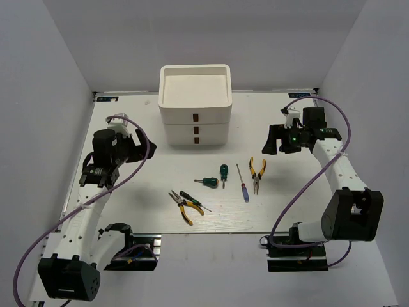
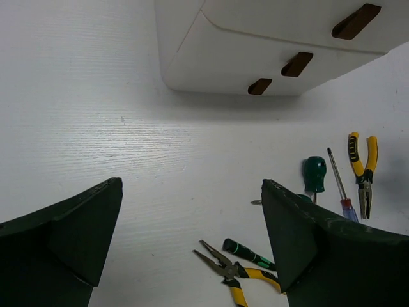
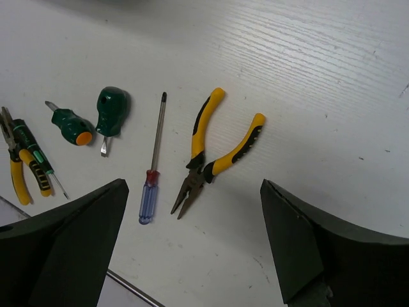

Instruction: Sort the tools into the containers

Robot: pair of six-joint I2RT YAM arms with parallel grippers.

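The white stacked organizer stands at the back centre, tray on top, drawers with brown handles shut; it also shows in the left wrist view. Six tools lie in front of it: yellow pliers, a blue-handled screwdriver, two stubby green screwdrivers, a second yellow pliers and a dark green thin screwdriver. My left gripper is open and empty, left of the tools. My right gripper is open and empty, above and right of the pliers.
White walls enclose the table on the left, back and right. The table's front edge runs just below the second pliers. Both arms' cables loop beside them.
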